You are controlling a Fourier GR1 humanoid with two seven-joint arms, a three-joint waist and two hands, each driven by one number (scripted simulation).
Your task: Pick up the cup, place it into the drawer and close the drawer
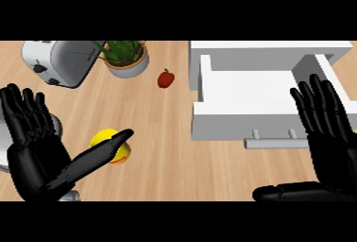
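On the counter, open white drawer, yellow cup outside, both hands spread.

My left robot hand is glossy black all over, its long fingers built from short blocky segments with faint ridges where the pieces meet, and its thumb is a thick, smooth black bar. My right robot hand has the same black shell, the same segmented fingers and a broad flat palm. At my left wrist a small patch of grey forearm shows.
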